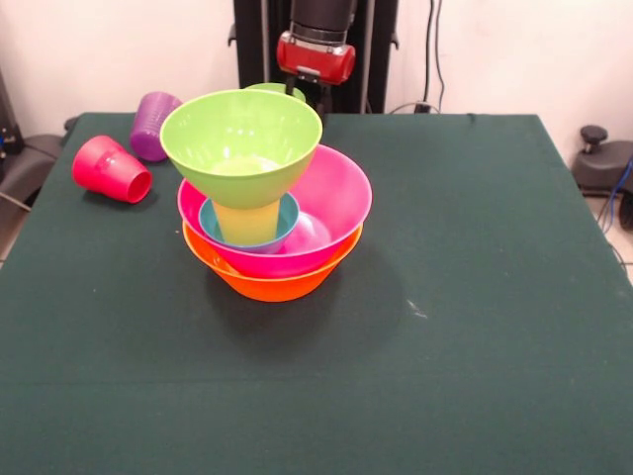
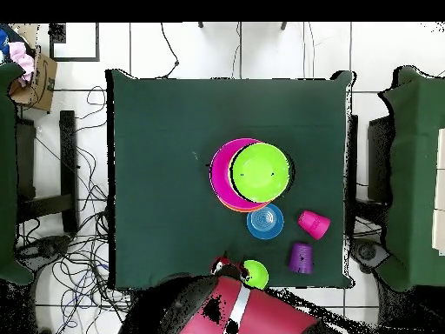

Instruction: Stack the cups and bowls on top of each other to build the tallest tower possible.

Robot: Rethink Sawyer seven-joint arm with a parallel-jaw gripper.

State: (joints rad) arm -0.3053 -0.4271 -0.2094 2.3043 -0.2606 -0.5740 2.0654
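Fingers point(image 1: 315, 94) sit behind the tower point(image 1: 269, 198), and they are released, not clenched; the small green bowl point(image 1: 275, 91) lies just beside them on the tabletop point(image 1: 475, 297).

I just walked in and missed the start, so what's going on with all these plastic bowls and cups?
A robot arm is building a tower on the green table: orange bowl, pink bowl, a blue bowl, a yellow cup, and a large green bowl on top. The claw sits at the far edge by a small green bowl. The red cup and purple cup lie on their sides, unstacked, and another blue bowl waits nearby.
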